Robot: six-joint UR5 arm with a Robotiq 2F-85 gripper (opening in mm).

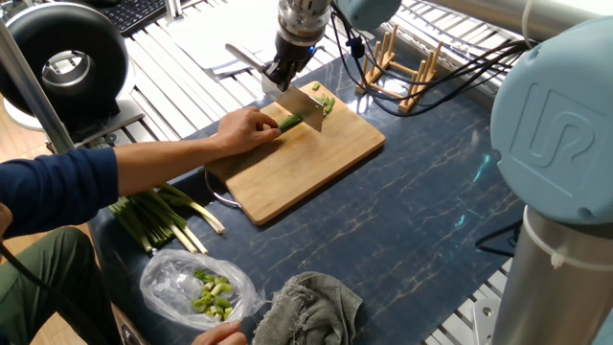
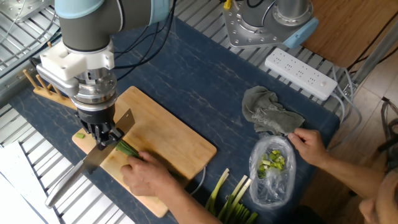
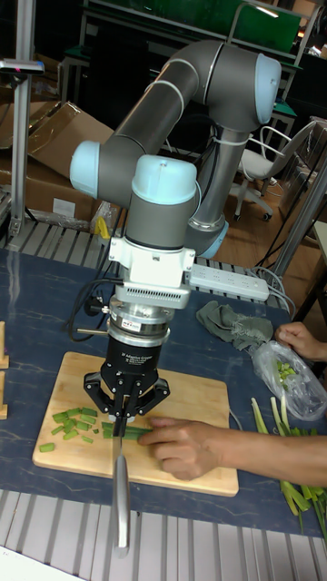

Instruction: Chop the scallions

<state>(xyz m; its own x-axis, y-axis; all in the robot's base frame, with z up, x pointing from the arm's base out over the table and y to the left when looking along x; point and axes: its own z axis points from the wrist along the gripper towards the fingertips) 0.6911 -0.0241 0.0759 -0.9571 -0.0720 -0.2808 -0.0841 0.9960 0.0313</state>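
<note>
The black two-finger gripper (image 3: 124,413) clamps a steel knife (image 2: 99,154) over slender, floppy green scallions (image 2: 126,147), best pinned near the blade.

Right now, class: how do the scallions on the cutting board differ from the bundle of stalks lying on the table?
The scallions are slender, all green, under the knife, pinned by a hand. The bundle is thicker, white-based, lying untouched off the cutting board. Both are long green stalks.

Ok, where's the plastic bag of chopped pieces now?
The plastic bag lies at the table's near edge in one fixed view, between the grey rag and the thicker stalks.
</note>
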